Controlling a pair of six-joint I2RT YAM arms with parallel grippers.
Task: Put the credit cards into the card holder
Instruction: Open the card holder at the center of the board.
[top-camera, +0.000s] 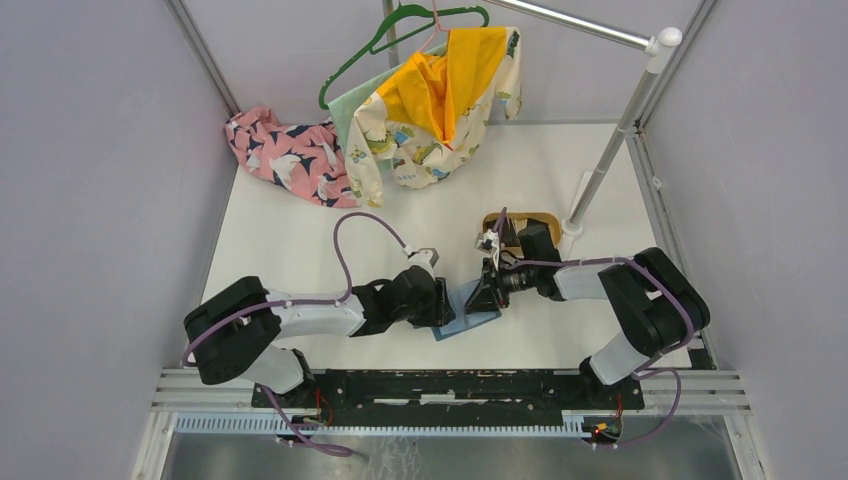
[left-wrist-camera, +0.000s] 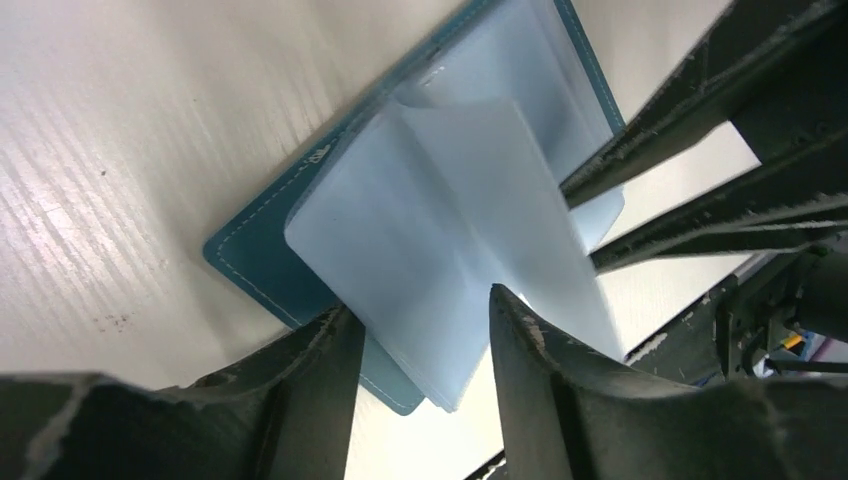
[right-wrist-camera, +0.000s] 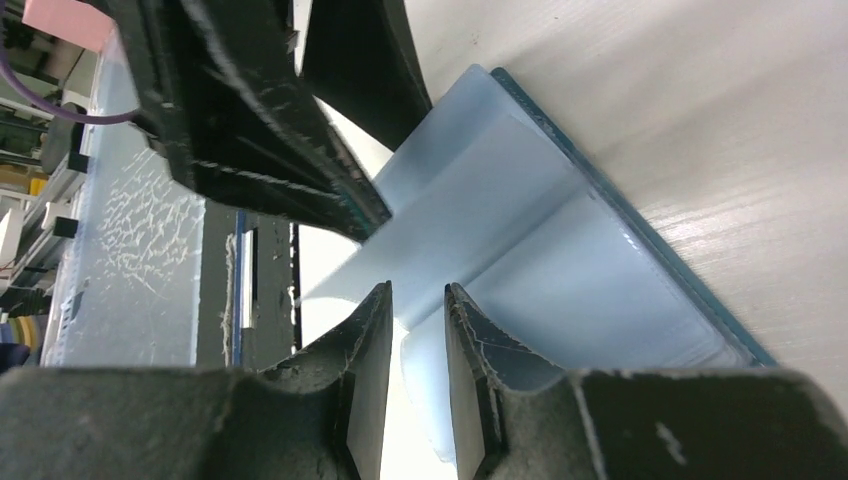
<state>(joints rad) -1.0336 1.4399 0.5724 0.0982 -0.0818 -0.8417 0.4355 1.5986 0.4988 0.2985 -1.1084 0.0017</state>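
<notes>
1. Grey walls enclose the white surface.
2. The card holder lies open between both end effectors.
3. The left end effector stands open astride a clear sleeve; the right end effector is slightly parted.

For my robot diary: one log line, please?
card holder open on table | left fingers apart over sleeve | right fingers narrowly apart

Teal card holder (pale frosted-blue sleeves), pink bird-print cloth, yellow-and-cream printed garment, white table
</notes>
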